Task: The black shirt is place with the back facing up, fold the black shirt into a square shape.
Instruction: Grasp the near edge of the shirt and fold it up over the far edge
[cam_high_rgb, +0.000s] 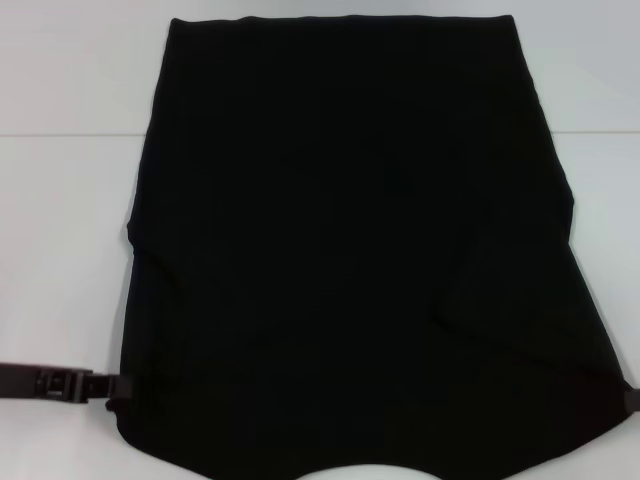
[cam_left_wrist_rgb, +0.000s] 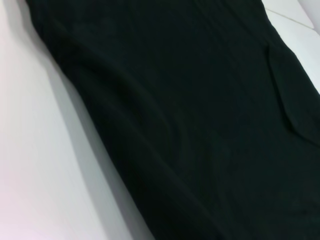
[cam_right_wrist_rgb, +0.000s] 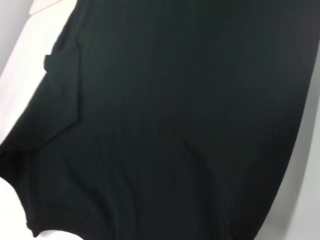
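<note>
shirt geometry matters most: the black shirt is spread on the white table, long axis running away from the robot. the left gripper (shut on the cloth) is seen at its near left corner, the right gripper at the opposite near corner.

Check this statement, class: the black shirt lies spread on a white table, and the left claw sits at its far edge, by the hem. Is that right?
One thing is wrong. The head view shows the left claw at the near left corner of the black shirt, not at its far edge. The shirt does lie spread on the white table.
</note>
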